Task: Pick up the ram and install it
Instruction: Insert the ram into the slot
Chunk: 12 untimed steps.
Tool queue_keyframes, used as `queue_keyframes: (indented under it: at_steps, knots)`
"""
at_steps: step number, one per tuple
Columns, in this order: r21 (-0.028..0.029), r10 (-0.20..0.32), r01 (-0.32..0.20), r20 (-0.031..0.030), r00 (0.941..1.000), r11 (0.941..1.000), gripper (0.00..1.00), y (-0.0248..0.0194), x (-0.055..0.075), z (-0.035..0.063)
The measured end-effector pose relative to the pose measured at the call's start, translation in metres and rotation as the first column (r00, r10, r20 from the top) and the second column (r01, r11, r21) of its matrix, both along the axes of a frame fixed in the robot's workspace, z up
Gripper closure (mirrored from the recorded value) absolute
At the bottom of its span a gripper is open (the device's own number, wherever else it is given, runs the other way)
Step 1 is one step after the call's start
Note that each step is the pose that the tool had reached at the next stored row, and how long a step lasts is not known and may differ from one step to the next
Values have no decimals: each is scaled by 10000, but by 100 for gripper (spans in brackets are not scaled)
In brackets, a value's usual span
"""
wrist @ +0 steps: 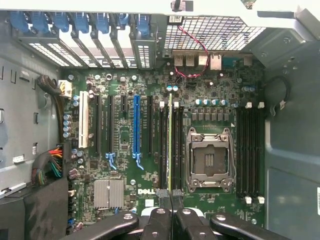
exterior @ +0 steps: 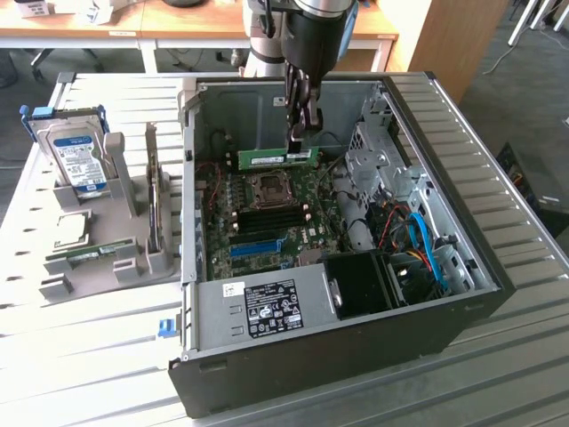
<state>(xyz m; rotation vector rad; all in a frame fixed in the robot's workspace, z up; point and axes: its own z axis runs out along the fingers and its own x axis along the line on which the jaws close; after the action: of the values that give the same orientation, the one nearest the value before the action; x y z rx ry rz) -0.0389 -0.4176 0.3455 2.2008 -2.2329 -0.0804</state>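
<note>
two jaws, yours, are clamped on the ram [exterior: 278,158], pinching the slim green stick near its end toward the exterior view's right. the stick hangs level, long edge down, inside the open computer case [exterior: 356,365], above the motherboard [exterior: 267,222] and close to the far wall. seen from the wrist view, the stick runs edge-on as a thin pale line from the jaws out along the black memory slots [wrist: 163,145], just beside the processor socket [wrist: 209,160]; you cannot tell whether it touches a slot. the case lies on a slatted metal surface [exterior: 498,116]. toward the exterior view's left, a grey rack [exterior: 124,258] holds an upright hard drive [exterior: 78,160], a square silver processor [exterior: 73,229] and a second green stick [exterior: 84,255].
</note>
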Motion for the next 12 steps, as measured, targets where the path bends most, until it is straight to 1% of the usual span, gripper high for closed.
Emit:
queue_keyframes:
  at_steps: [10, 12]
  knots:
    - [0, 0, 0, 0, 10000, 10000, 89, 0, 0, -1]
    - [2, 0, 0, 1, 10000, 10000, 89, 0, 0, -18]
